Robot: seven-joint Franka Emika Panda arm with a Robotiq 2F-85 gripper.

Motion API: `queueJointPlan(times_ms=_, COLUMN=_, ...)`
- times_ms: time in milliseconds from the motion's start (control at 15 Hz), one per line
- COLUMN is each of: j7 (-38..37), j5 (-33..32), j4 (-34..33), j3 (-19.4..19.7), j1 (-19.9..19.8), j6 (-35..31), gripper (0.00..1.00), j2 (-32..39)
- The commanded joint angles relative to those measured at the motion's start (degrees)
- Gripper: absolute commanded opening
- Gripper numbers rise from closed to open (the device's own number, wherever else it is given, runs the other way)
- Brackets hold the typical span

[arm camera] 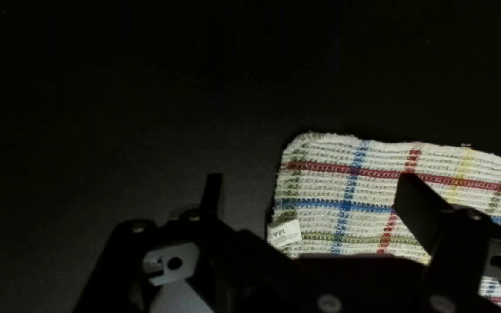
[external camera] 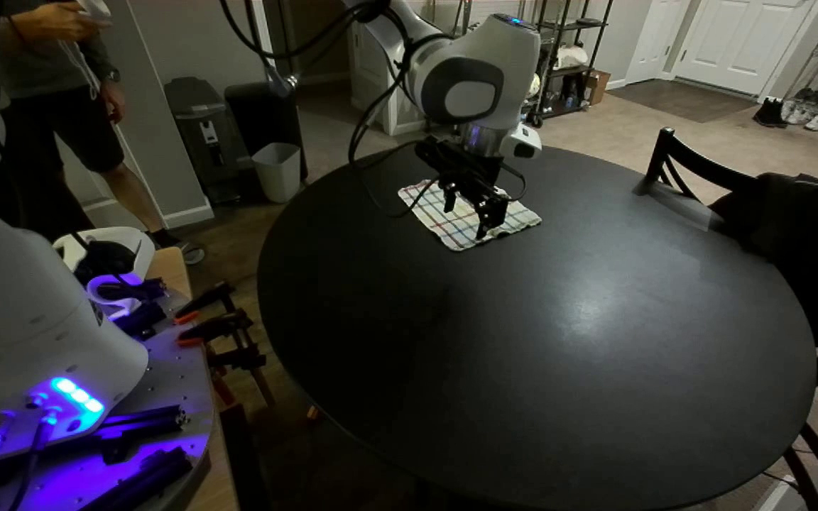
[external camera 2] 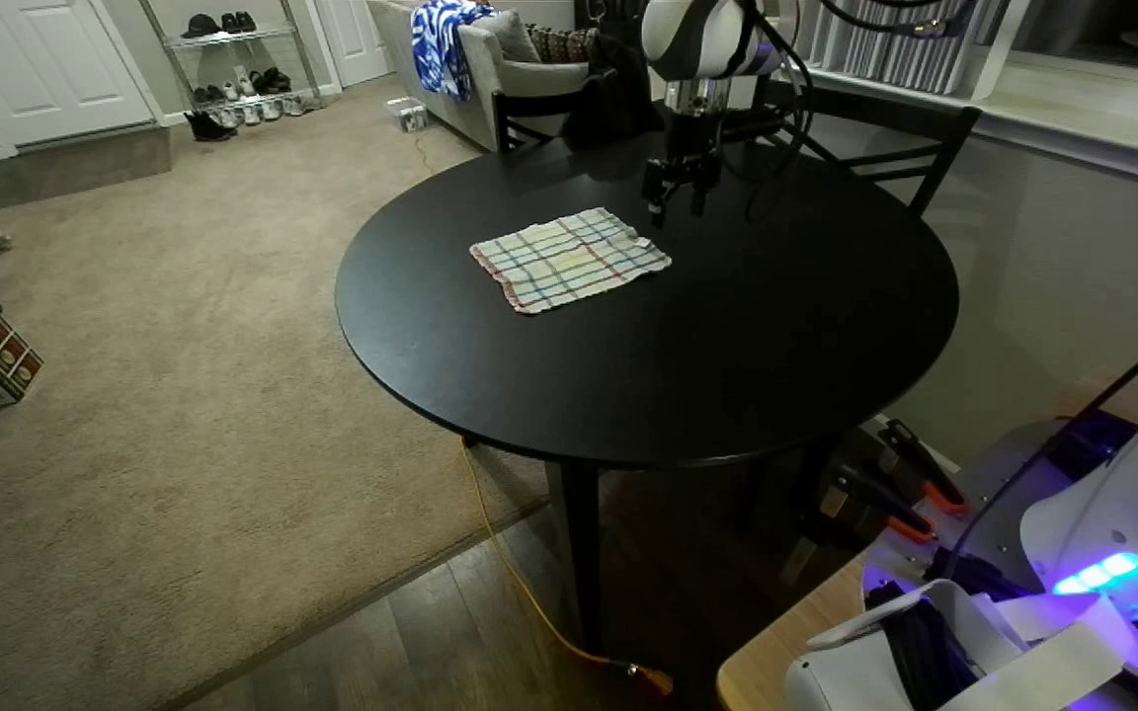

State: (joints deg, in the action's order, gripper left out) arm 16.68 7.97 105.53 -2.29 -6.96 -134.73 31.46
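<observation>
A white cloth (external camera: 441, 216) with red, blue, green and yellow checks lies flat on the round black table (external camera: 551, 355). My gripper (external camera: 466, 218) hangs fingers-down over it in an exterior view. From another angle the gripper (external camera 2: 678, 212) appears above the table beside the right corner of the cloth (external camera 2: 569, 259). In the wrist view the jaws stand wide apart with nothing held. One finger (arm camera: 212, 193) is over bare table, the opposite finger (arm camera: 415, 208) over the cloth (arm camera: 346, 187). A small white tag (arm camera: 286, 234) shows at the cloth's edge between them.
Black chairs (external camera: 707, 167) stand against the table's far side, one with dark fabric on it. The robot base (external camera: 47, 319) sits on a side stand with clamps (external camera: 217, 326) towards the table. A person (external camera: 61, 92) stands behind it. Cables loop beside the arm.
</observation>
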Motion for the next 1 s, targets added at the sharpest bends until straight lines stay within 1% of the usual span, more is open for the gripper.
queueJointPlan(times_ms=0, j7=6.1, j5=3.7, j4=-0.2, j3=-3.5, j1=-3.0, j6=-3.8, gripper=1.0, j2=1.8)
queueJointPlan(times_ms=400, j7=15.5, j5=9.8, j4=-2.0, j3=-8.7, j1=-8.0, j6=-2.5, gripper=1.0, j2=4.2)
queueJointPlan(times_ms=667, j7=24.5, j5=15.7, j4=-2.7, j3=-12.6, j1=-12.3, j6=-1.0, gripper=1.0, j2=4.6)
queueJointPlan(times_ms=800, j7=29.3, j5=19.4, j4=-3.6, j3=-14.0, j1=-14.2, j6=0.9, gripper=1.0, j2=5.1)
queueJointPlan(times_ms=933, j7=32.6, j5=22.2, j4=-4.6, j3=-13.9, j1=-14.9, j6=3.7, gripper=1.0, j2=5.8)
